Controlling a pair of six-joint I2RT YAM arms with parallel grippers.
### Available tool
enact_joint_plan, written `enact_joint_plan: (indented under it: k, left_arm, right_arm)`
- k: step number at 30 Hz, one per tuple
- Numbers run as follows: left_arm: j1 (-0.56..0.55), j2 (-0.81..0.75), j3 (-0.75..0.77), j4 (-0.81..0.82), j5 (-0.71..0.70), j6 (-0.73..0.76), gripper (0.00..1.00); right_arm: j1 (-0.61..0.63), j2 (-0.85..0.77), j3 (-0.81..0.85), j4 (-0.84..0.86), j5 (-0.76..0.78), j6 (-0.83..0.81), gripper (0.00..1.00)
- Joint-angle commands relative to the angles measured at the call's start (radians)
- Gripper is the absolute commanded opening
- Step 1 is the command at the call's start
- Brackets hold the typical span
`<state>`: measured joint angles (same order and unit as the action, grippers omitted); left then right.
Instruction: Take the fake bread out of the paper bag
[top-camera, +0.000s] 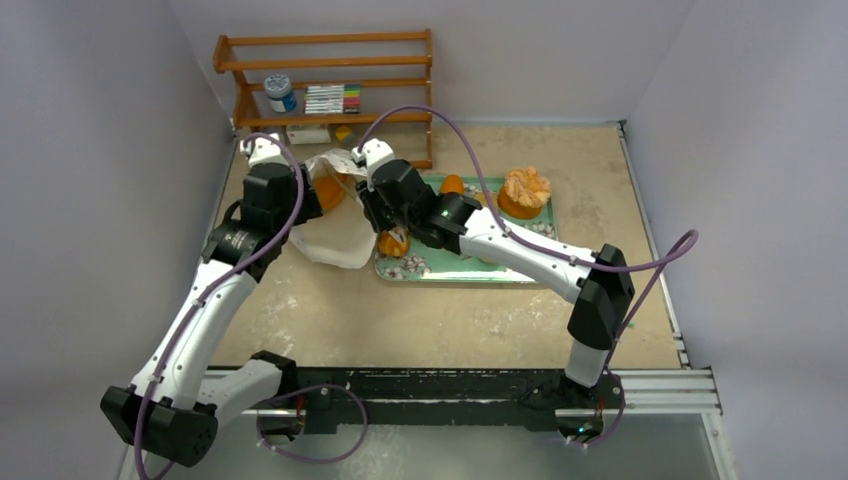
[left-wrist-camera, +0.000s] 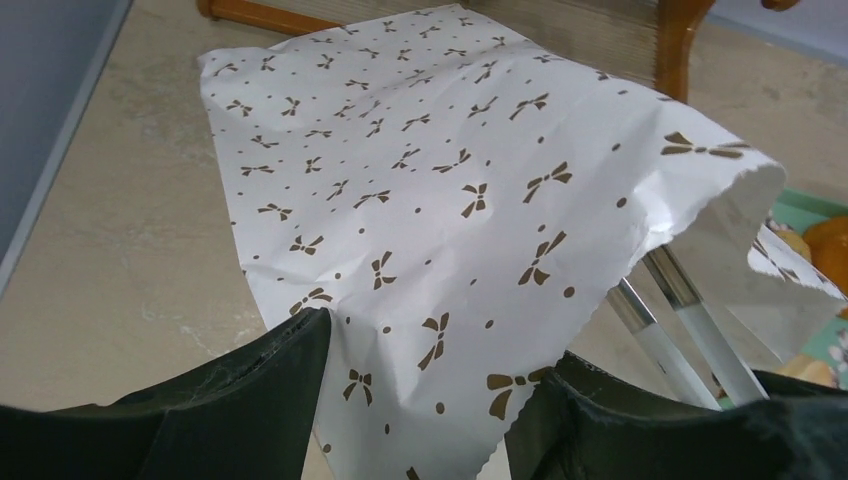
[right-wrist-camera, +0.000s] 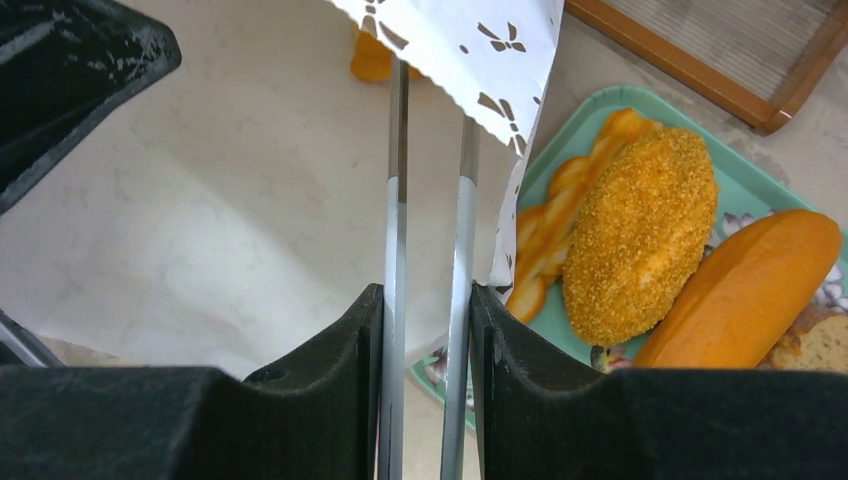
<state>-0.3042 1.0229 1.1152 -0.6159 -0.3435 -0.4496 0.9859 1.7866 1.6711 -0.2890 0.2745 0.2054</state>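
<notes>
Right gripper is clamped on thin metal tongs whose tips prop open the white paper bag printed with brown bows, at 10 o'clock on the table; left gripper stands open astride its creased end. Mostly done, I judge: of the fake bread, a crumbed oval loaf, smooth long loaf, twisted loaf and pale ruffled pastry lie on the green floral tray at centre, with one orange piece seemingly not yet out of the bag. Mottled beige tabletop, pale walls, wooden rack at 11 o'clock.
</notes>
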Motion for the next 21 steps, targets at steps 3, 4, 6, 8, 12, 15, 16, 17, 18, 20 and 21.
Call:
enact_joint_plan:
  k: [3,4,6,8,12,15,16,17,18,20,21]
  left_arm:
    - [-0.014,0.017,0.004,0.035,-0.155,0.023,0.5]
    - [-0.015,0.01,0.0,0.041,-0.163,0.024,0.48]
    - [-0.015,0.0,-0.01,0.051,-0.167,0.027,0.43]
    - [-0.016,-0.008,-0.028,0.068,-0.138,0.031,0.35]
    - [-0.019,-0.053,-0.092,0.138,-0.056,0.014,0.26]
    - [-0.028,-0.069,-0.117,0.151,-0.01,0.01,0.22]
    - [-0.032,-0.068,-0.123,0.142,-0.003,0.01,0.22]
    - [-0.037,-0.07,-0.131,0.129,0.001,0.007,0.22]
    - [-0.042,-0.075,-0.143,0.127,0.008,0.005,0.22]
    - [-0.052,-0.087,-0.173,0.131,0.027,-0.004,0.22]
    - [-0.058,-0.094,-0.189,0.134,0.032,-0.01,0.22]
  right_arm:
    - [-0.005,-0.059,-0.037,0.095,-0.004,0.014,0.19]
    - [-0.003,-0.065,-0.051,0.1,-0.007,0.02,0.19]
    - [0.007,-0.079,-0.078,0.111,-0.008,0.036,0.19]
    - [0.017,-0.08,-0.096,0.112,-0.01,0.052,0.19]
    - [0.043,-0.067,-0.119,0.112,-0.011,0.092,0.19]
    - [0.063,-0.049,-0.124,0.101,-0.008,0.136,0.2]
    - [0.071,-0.043,-0.128,0.099,-0.009,0.154,0.22]
    - [0.079,-0.037,-0.131,0.099,-0.008,0.17,0.23]
    - [0.087,-0.031,-0.136,0.1,-0.005,0.189,0.25]
    - [0.103,-0.009,-0.144,0.105,-0.001,0.227,0.29]
    - [0.112,-0.003,-0.145,0.106,0.006,0.238,0.3]
